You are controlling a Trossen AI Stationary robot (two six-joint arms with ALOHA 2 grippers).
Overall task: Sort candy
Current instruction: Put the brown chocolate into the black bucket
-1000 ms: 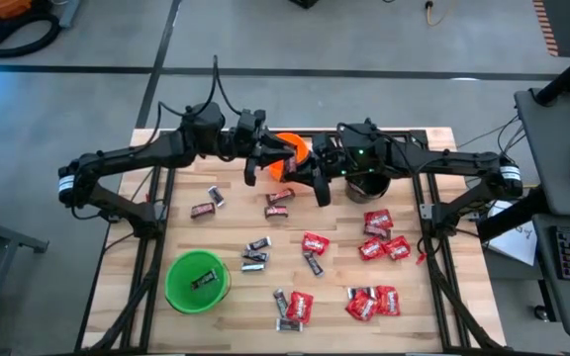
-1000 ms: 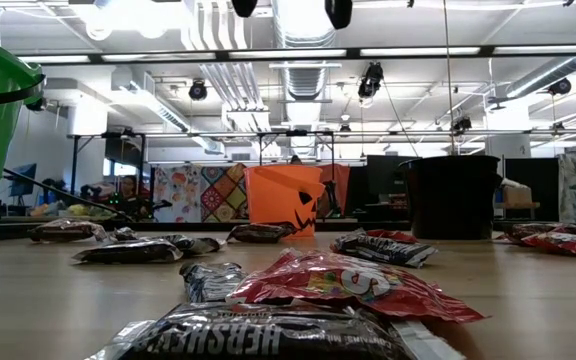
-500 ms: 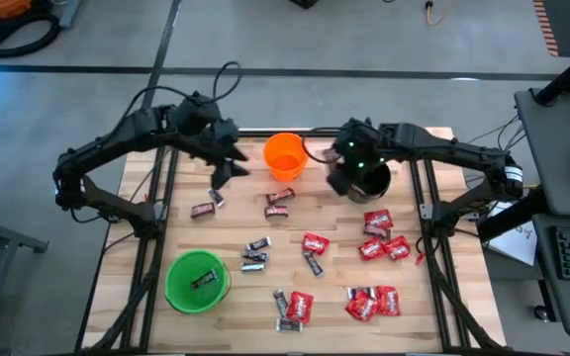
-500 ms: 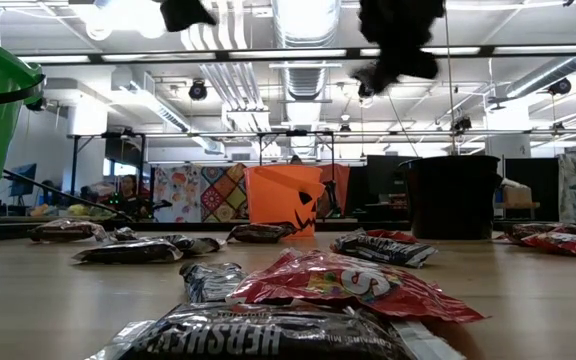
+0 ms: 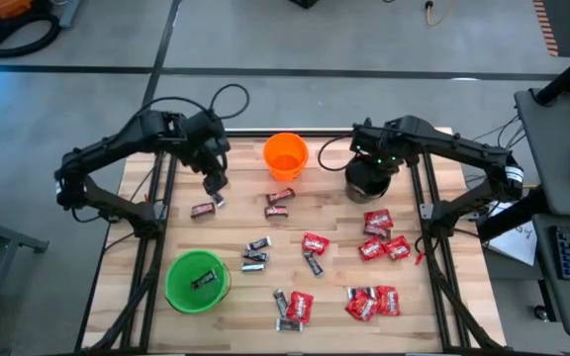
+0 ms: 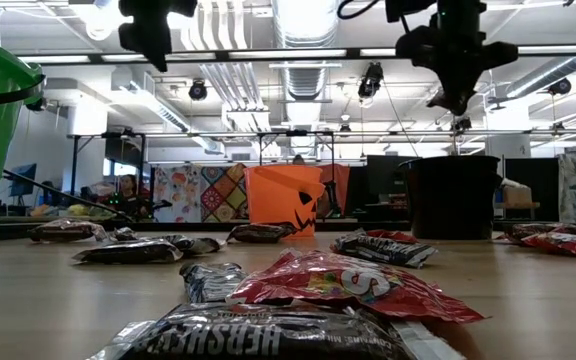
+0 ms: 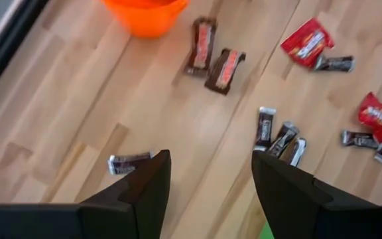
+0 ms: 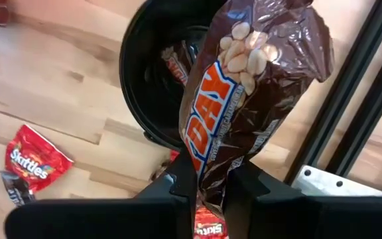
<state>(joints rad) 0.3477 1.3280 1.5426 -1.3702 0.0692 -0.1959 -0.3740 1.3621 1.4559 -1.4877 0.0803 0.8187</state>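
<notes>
Wooden table (image 5: 236, 213) | right hand (image 8: 207, 189) grips brown bar (image 8: 251, 93), seemingly above black cup (image 8: 144, 79)

Both arms have pulled apart from their meeting by the orange cup (image 5: 285, 155). The left gripper (image 5: 217, 184) swings to the upper left, jaws part open. The right gripper (image 5: 368, 163) carries a brown candy bar (image 8: 244, 93) over the black cup (image 5: 366, 182), upper right.
</notes>
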